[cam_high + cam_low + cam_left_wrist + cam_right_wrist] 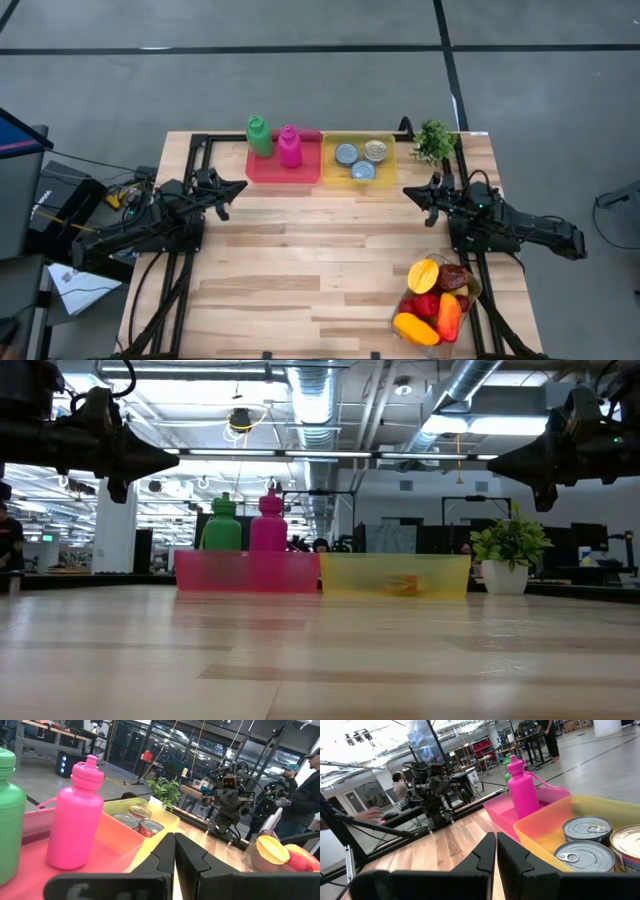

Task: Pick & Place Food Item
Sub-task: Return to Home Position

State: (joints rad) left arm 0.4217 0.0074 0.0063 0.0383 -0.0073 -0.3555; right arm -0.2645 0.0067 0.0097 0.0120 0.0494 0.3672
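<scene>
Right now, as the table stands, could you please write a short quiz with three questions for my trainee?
1. True or false: the yellow bin holds four cans.
2. Which bottle stands nearer the yellow bin? A: green bottle. B: pink bottle.
3. What do the left hand and the right hand hold?
Key: 1 false, three cans. 2 B. 3 nothing; both are shut and empty.
</scene>
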